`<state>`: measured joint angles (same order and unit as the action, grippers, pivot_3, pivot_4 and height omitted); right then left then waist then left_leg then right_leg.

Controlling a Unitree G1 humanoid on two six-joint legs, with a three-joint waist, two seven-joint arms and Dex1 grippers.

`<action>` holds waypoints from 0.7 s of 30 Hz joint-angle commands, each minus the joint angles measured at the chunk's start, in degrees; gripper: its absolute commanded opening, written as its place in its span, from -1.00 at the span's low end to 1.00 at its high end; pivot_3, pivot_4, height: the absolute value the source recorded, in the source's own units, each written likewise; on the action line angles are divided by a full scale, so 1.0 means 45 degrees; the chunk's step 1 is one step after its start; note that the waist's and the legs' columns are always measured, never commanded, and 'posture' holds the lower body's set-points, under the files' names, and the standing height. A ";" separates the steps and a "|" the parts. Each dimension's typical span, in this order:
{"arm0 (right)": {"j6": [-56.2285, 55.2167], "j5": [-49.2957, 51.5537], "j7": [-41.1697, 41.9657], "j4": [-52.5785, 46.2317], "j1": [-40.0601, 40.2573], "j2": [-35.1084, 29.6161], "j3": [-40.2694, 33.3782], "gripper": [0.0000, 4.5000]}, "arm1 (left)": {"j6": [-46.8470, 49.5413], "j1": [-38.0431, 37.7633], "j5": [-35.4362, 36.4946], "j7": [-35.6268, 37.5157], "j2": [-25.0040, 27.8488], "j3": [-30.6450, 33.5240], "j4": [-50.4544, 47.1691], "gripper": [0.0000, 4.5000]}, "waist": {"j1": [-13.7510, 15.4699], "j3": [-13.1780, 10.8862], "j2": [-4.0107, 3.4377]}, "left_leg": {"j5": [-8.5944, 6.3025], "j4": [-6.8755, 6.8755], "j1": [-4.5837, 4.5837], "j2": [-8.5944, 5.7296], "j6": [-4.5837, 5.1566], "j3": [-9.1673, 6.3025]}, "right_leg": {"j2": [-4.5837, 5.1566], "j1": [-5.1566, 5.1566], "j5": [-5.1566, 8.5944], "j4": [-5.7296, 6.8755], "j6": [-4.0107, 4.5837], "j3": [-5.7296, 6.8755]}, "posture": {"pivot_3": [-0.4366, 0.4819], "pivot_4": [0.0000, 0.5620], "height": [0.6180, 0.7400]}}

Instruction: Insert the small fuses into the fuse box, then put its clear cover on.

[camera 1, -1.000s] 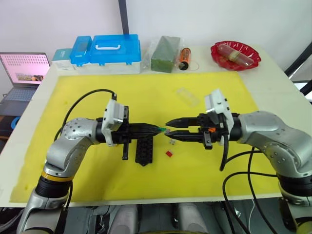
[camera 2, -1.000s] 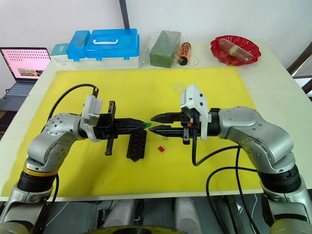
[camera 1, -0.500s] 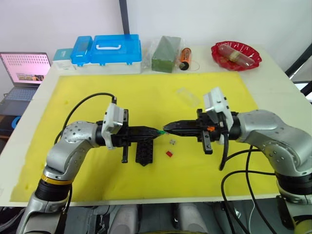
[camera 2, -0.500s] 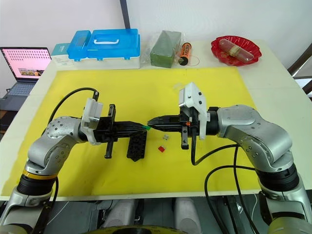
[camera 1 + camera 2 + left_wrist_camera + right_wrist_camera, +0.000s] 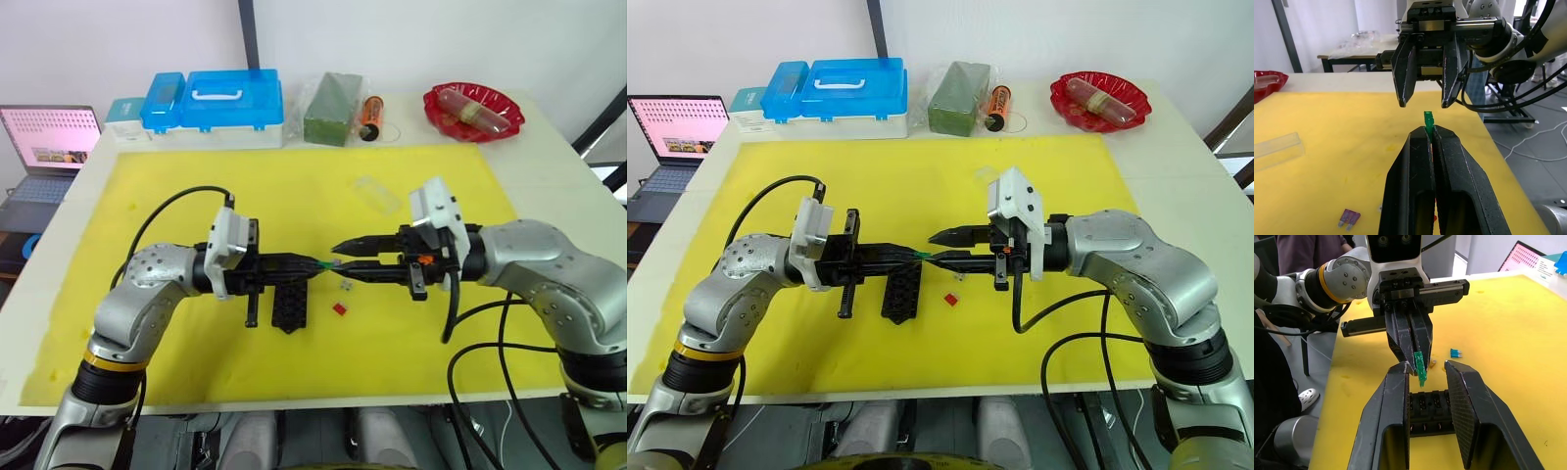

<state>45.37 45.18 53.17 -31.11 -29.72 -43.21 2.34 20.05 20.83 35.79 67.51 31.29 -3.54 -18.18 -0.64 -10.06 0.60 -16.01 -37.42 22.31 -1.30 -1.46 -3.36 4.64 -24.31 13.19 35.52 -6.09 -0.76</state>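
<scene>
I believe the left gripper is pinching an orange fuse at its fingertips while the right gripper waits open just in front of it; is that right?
Not quite: the fuse is green, not orange, as the left wrist view shows. The rest holds: the left gripper pinches it at its fingertips, and the right gripper waits open just in front of it.

blue-lidded case (image 5: 233, 101) | green block (image 5: 333, 108) | red bowl (image 5: 474, 110) | laptop (image 5: 47, 147)

Fuse box (image 5: 290, 304) partly hidden beneath left hand (image 5: 315, 263); slots too small to tell.
</scene>
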 commanded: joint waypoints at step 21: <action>-0.0370 0.0157 0.0001 -0.0169 0.0250 0.0349 -0.0285 -0.99 | 0.0009 0.0164 0.0339 -0.0118 -0.0075 0.0053 -0.0596 -1.00 | 0.0000 0.0001 0.0001 | 0.0000 -0.0005 -0.0001 0.0000 0.0000 0.0000 | 0.0000 0.0000 -0.0001 0.0009 -0.0001 0.0000 | -0.05 -0.47 1.00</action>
<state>44.59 44.39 53.31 -30.80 -28.24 -42.05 2.98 19.86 20.96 36.09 67.06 30.93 -3.51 -18.44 -0.64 -10.06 0.61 -16.01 -37.44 22.31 -1.30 -1.46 -3.36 4.64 -24.31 13.18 35.56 -6.09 -0.76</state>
